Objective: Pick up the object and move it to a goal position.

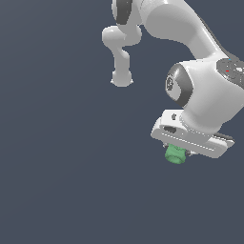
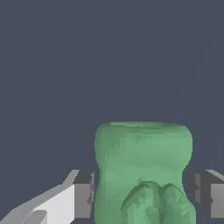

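- Green object (image 1: pixel 175 154) sits right under the white gripper (image 1: pixel 180 153), toward the exterior view's lower right; only its lower part pokes out below the hand body.
- Wrist view: object (image 2: pixel 143 170) fills the gap between the two dark finger pads (image 2: pixel 83 194), stubby w/ a rounded top edge and lumpy ridges low on its body.
- Jaws: part open, one pad on each side of the object. Both pads sit just beside its walls (a thin sliver of background shows on each side), so can't tell if they actually touch or grip it.
- Arm (image 1: pixel 190 33) comes in from the top of the exterior view, bends down to the wrist, hand pointing downward w/ a slight tilt.
- Backdrop is plain dark blue-grey in both views; no edge or shadow visible, so can't tell whether the object rests on the surface or is lifted off it.
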You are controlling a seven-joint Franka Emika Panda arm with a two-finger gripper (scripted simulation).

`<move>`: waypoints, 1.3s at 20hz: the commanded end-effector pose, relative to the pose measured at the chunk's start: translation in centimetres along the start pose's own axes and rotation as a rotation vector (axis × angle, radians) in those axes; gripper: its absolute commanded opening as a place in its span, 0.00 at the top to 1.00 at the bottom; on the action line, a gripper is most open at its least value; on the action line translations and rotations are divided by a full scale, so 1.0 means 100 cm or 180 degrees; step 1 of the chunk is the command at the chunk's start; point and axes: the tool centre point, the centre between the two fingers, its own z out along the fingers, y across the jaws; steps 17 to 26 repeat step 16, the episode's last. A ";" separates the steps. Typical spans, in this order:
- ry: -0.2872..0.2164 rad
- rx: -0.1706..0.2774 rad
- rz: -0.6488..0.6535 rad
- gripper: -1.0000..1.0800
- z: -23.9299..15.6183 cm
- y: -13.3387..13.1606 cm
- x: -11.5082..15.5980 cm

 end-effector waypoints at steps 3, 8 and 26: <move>-0.0001 0.0000 0.0001 1.00 -0.006 -0.012 0.005; -0.0001 0.0000 0.0001 1.00 -0.010 -0.020 0.008; -0.0001 0.0000 0.0001 1.00 -0.012 -0.024 0.010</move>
